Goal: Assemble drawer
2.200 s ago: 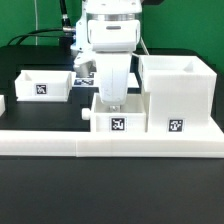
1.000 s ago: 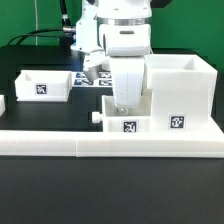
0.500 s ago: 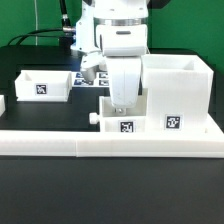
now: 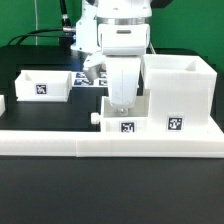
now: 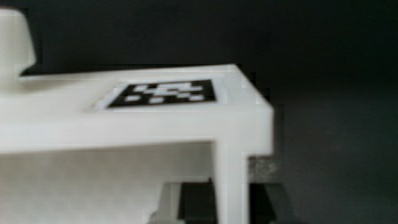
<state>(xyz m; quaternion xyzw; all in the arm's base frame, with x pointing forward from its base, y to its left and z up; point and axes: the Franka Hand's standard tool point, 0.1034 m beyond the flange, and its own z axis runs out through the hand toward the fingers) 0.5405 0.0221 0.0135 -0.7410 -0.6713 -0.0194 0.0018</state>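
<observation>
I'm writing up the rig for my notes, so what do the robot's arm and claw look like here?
The arm is glossy white with dark seams at its joints. The claw has a boxy white body that narrows toward its pale end. A black cable runs behind it on the exterior view's left. No markings show on it.

Blurred white drawer part (image 5: 125, 128) with tag (image 5: 164, 95)

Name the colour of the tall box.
The tall box is white, clearest in the exterior view.

Drawer case (image 4: 182, 92) white; drawer box (image 4: 28, 86) at 9 o'clock white; tags (image 4: 176, 125) black-and-white patterned; table (image 4: 110, 190) black
</observation>
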